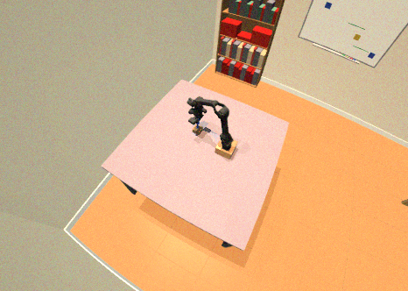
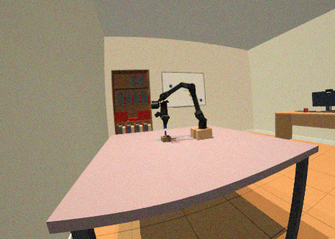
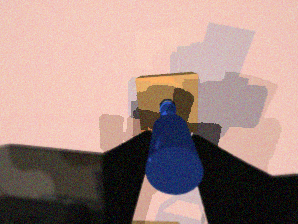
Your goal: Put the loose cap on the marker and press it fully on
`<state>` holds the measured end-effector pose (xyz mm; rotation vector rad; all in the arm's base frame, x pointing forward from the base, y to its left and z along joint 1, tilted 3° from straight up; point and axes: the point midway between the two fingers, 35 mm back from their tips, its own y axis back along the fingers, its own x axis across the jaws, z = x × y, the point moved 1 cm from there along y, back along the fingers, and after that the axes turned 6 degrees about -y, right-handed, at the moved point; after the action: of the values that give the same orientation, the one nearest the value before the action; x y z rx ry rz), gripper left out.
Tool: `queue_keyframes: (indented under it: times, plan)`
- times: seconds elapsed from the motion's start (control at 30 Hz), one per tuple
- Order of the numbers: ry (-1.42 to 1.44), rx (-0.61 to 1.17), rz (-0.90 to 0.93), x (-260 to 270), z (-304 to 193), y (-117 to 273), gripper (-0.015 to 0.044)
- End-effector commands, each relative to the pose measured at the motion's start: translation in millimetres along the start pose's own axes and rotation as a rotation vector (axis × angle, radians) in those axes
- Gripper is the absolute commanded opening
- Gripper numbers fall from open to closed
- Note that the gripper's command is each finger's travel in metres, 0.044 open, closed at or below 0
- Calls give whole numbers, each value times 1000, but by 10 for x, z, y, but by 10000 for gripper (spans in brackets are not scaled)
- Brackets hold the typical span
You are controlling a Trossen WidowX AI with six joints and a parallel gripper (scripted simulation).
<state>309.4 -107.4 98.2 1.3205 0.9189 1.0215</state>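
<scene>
Jaws (image 1: 197, 122) (image 2: 165, 124) clamp the blue cylindrical cap (image 3: 174, 167) above the upright blue marker (image 2: 165, 133) (image 3: 168, 106) in the brown square holder block (image 1: 198, 130) (image 2: 166, 139) (image 3: 167, 90).

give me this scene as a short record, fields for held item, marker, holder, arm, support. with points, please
held item: blue rounded cap (image 3: 174, 170), between the black fingers
marker: blue, upright (image 2: 165, 133), below the cap
holder: small wooden block (image 1: 197, 130) (image 2: 166, 139) (image 3: 167, 85), on the pink table (image 1: 184, 168) (image 2: 172, 167)
arm: black, jointed (image 1: 224, 113) (image 2: 194, 91), bent over the holder
support: larger wooden block (image 1: 224, 152) (image 2: 201, 133) under the arm
cap fully on: cannot tell
</scene>
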Motion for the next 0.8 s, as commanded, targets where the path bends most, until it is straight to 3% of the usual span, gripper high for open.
queue_keyframes:
  times: [0.0, 0.77]
  plan:
    - [6, 0, 5, 2, -2, -37, 0]
    - [6, 0, 5, 2, 9, -369, 0]
